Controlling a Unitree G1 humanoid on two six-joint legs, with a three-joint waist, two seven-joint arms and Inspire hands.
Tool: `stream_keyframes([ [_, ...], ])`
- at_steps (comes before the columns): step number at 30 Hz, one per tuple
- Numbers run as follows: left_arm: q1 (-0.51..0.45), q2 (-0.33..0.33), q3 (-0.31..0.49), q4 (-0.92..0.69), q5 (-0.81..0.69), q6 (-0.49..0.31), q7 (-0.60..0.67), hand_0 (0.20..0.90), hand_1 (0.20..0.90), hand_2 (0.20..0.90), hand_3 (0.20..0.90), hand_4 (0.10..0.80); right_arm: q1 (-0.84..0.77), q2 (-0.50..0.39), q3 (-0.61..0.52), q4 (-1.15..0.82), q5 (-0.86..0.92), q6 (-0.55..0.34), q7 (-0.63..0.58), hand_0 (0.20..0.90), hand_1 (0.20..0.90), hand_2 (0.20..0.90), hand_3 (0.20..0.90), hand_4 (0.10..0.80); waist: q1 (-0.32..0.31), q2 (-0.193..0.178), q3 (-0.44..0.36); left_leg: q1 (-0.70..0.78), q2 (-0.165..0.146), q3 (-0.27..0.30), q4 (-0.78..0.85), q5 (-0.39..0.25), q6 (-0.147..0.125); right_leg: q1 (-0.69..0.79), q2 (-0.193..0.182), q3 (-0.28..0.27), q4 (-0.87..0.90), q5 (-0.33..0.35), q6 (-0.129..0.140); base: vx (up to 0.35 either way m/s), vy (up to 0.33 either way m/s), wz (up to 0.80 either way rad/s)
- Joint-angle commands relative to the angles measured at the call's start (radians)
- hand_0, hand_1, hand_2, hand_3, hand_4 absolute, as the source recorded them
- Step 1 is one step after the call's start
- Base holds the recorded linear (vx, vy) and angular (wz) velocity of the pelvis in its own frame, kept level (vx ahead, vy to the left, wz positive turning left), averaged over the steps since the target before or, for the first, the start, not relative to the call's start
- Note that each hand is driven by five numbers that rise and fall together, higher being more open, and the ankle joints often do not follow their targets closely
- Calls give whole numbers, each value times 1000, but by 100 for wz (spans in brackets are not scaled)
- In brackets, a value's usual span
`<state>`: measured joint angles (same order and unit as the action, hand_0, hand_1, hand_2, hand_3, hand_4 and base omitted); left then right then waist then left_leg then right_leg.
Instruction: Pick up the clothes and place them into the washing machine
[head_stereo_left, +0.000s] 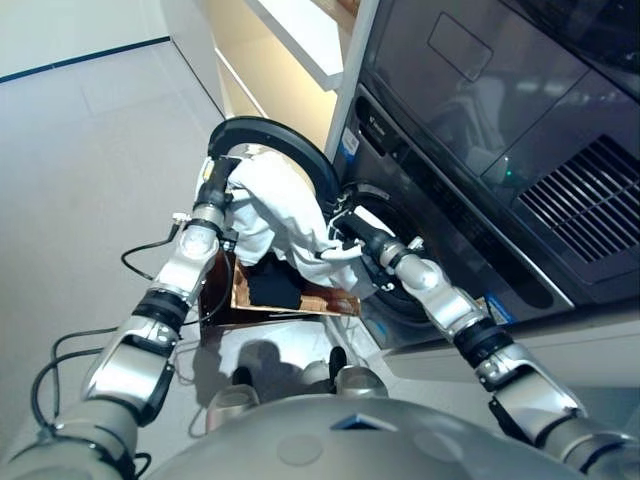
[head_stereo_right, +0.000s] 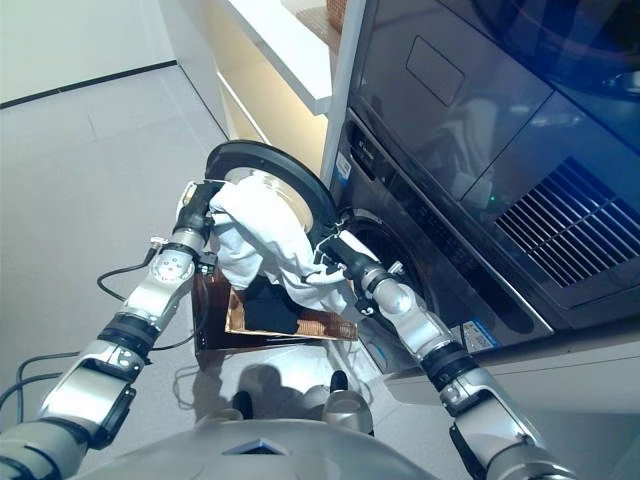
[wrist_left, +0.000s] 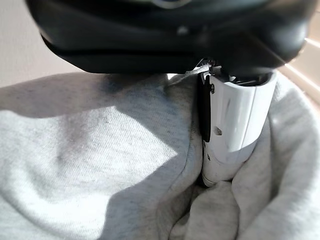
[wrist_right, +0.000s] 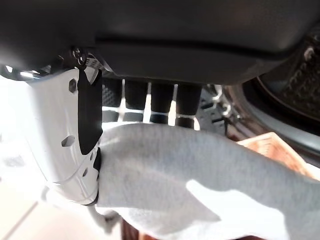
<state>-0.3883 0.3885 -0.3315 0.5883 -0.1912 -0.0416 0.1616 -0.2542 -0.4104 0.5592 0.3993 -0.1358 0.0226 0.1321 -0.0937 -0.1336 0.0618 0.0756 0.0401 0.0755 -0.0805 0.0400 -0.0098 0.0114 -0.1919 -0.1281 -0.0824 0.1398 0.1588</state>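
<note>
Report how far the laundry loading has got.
Done: the washer door is open and the white garment is lifted out of the basket. In hand: left hand and right hand both grip it beside the drum opening. Left: push it inside, then fetch the dark clothes from the basket.

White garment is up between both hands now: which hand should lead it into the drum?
Probably the right. The right hand pinches the white garment right at the washing machine opening. The left hand holds the other end out by the open door, farther from the drum.
</note>
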Motion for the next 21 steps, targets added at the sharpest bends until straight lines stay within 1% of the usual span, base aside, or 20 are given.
stream_keyframes([
  [1,-164,21,21,-116,-7,-123,36,200,200,200,200,300,-132,-9,2,16,-51,-45,-22,200,200,200,200,300,34,18,-63,-10,7,-30,-7,-50,-19,4,-72,-11,84,-52,44,0,0,0],
  [3,-177,26,20,-116,-2,-124,38,200,200,200,200,300,-137,-8,9,31,-57,-42,-20,200,200,200,200,300,33,18,-63,-10,7,-31,-7,-50,-19,4,-73,-12,84,-52,45,0,0,0],
  [4,-182,28,20,-118,-2,-125,39,200,200,200,200,300,-137,-8,7,33,-54,-43,-27,310,310,310,310,378,33,19,-63,-10,7,-31,-7,-50,-19,5,-73,-12,83,-52,45,0,0,0],
  [5,-188,32,19,-122,-2,-125,39,200,200,200,200,300,-135,-8,1,34,-48,-44,-33,477,477,477,477,498,33,19,-64,-9,7,-31,-7,-50,-19,5,-73,-13,83,-52,45,0,0,0],
  [6,-192,36,18,-124,-6,-127,39,200,200,200,200,300,-130,-8,-6,33,-39,-45,-38,900,900,900,900,800,33,20,-65,-9,6,-32,-7,-49,-19,5,-73,-12,84,-52,45,0,0,0],
  [10,-187,46,31,-149,-58,-135,28,200,200,200,200,300,-105,-20,-44,8,-11,-44,-52,900,900,900,900,800,31,22,-67,-8,6,-32,-7,-50,-19,6,-73,-13,85,-52,46,0,0,0],
  [13,-169,57,33,-163,-94,-143,-4,200,200,200,200,300,-79,-27,-76,5,2,-44,-62,900,900,900,900,800,30,24,-69,-6,6,-31,-7,-51,-20,9,-73,-14,84,-53,46,0,0,0],
  [15,-160,61,40,-153,-114,-145,-8,200,200,200,200,300,-61,-27,-100,11,24,-47,-72,900,900,900,900,800,28,25,-71,-4,7,-30,-7,-52,-20,10,-74,-14,83,-53,46,0,0,0],
  [16,-154,64,49,-139,-154,-151,-21,200,200,200,200,300,-50,-21,-115,15,51,-49,-77,900,900,900,900,800,26,25,-72,-3,7,-28,-7,-52,-20,10,-75,-14,83,-52,46,0,0,0],
  [17,-154,64,48,-139,-155,-151,-21,200,200,200,200,300,-50,-21,-115,15,52,-49,-77,900,900,900,900,800,26,25,-72,-3,7,-28,-7,-52,-20,10,-75,-14,83,-52,46,0,0,0],
  [19,-145,56,60,-120,-212,-154,-41,200,200,200,200,300,-40,-14,-120,15,76,-53,-74,900,900,900,900,800,24,26,-73,-1,7,-26,-7,-53,-20,10,-75,-13,83,-51,47,0,0,0],
  [21,-141,63,66,-104,-233,-155,-55,200,200,200,200,300,-33,-6,-125,15,102,-56,-69,900,900,900,900,800,23,27,-75,1,8,-23,-7,-53,-21,10,-75,-11,82,-51,46,0,0,0],
])
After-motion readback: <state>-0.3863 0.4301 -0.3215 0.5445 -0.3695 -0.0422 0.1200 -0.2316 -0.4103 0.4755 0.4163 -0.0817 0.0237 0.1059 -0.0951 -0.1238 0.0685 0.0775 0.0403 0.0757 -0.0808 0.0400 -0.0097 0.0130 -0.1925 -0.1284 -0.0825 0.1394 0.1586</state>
